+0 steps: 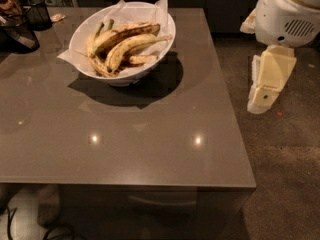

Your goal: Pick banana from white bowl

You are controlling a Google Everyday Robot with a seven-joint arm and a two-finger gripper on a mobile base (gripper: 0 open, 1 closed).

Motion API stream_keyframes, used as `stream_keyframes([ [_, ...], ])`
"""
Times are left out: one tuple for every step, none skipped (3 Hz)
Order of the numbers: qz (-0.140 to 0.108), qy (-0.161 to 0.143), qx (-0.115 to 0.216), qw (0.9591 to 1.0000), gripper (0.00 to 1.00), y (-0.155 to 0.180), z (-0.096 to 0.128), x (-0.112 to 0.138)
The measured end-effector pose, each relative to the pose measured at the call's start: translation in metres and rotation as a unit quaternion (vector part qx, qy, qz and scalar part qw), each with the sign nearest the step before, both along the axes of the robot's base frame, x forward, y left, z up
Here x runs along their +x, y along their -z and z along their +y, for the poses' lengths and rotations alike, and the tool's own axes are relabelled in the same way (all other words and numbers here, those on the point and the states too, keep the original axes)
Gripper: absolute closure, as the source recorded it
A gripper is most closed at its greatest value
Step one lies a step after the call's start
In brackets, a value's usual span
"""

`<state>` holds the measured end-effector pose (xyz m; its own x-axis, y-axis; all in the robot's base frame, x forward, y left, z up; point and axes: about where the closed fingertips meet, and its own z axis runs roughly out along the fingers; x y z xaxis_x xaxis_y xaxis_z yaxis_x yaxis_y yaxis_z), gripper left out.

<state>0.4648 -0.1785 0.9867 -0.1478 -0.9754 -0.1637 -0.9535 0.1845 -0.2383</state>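
Your cream-coloured two-finger gripper (263,97) hangs off the right edge of the glossy grey-brown table (150,144), over the dark speckled floor (290,174). It points down, below the white arm housing with the vent grille (290,14). You can't tell from this angle whether it's open or closed. Nothing visible in its grasp. It's well apart from the bowl and touches nothing on the table.

The target, the long pale-yellow curved banana with brown speckles (131,45), lies in the wide shallow white bowl (80,31) at the table's far left-centre. It sits on top of the pile with its tip pointing right, toward the bowl's right rim. Just behind it and touching it is the long banana streaked dark brown (125,32). A short browned banana (141,60) lies in front of it, lower in the bowl. Crinkled white paper lining (161,8) sticks up past the rim.

A black mesh basket (37,13) stands at the far left corner, apart from the bowl.
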Motion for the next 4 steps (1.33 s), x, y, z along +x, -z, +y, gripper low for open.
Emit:
stream_keyframes([
  [0.011,-0.047,-0.029,0.9984,0.0,0.0,0.038,0.021],
  [-0.002,-0.052,-0.025,0.9983,0.0,-0.004,0.046,0.027],
  [-0.016,-0.063,-0.018,0.9977,0.0,-0.009,0.053,0.031],
  [-0.028,-0.087,-0.03,0.9954,0.0,-0.018,0.076,0.059],
])
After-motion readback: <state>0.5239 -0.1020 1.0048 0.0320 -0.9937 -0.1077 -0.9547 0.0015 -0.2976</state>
